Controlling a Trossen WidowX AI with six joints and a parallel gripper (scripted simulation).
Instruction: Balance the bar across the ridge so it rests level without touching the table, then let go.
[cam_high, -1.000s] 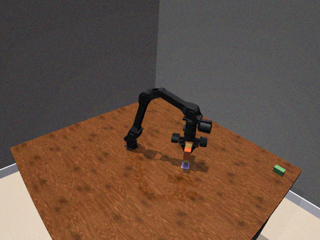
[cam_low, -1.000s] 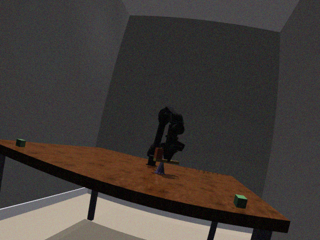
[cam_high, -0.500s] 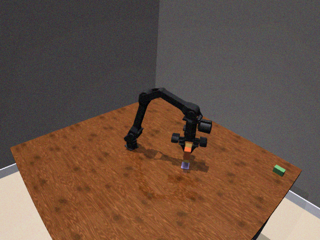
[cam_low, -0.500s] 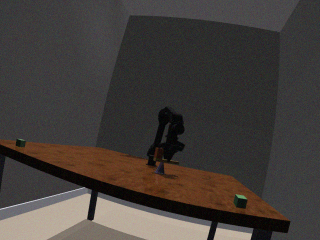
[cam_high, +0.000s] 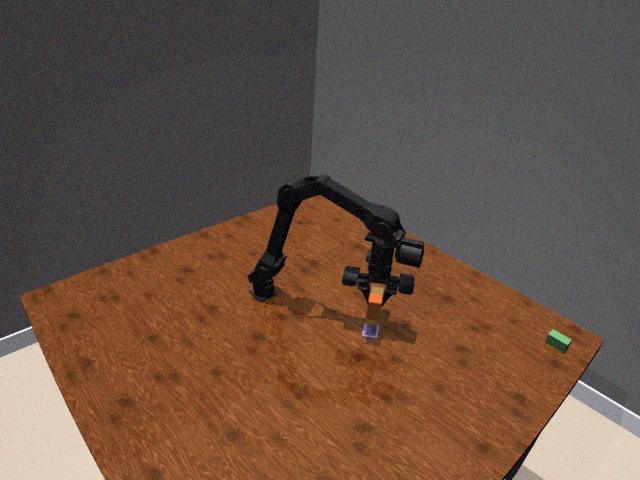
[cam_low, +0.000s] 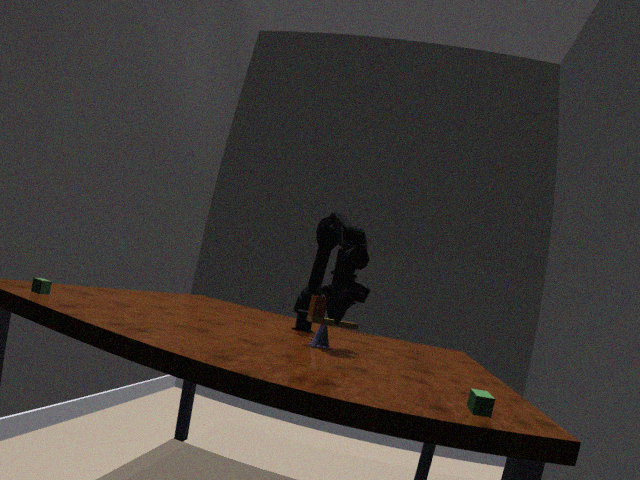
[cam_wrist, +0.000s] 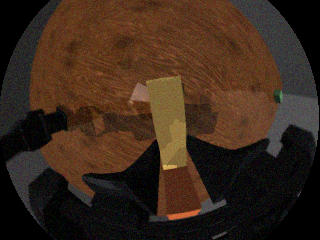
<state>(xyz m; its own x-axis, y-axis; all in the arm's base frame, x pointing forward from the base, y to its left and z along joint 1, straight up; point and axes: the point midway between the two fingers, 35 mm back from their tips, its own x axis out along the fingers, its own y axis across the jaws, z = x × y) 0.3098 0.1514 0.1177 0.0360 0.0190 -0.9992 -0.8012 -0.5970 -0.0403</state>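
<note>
A thin yellow bar (cam_high: 377, 290) (cam_low: 349, 324) (cam_wrist: 167, 107) lies roughly level, with an orange block (cam_high: 373, 310) (cam_low: 316, 308) (cam_wrist: 182, 190) standing on one end. My gripper (cam_high: 377, 302) (cam_low: 337, 321) (cam_wrist: 171, 140) points down, shut on the bar beside the block. The purple ridge (cam_high: 370, 331) (cam_low: 320, 338) stands on the table, under the bar between the block and my fingers in the exterior view. The bar's underside is at the ridge's tip there; whether they touch is too small to tell. The ridge is likely the pale shape just left of the bar's far end in the wrist view.
A green block (cam_high: 558, 341) lies near the table's right corner in the top view. The exterior view shows one green block (cam_low: 41, 285) at far left and another green block (cam_low: 481, 403) near the right front edge. The arm's base stands behind the ridge.
</note>
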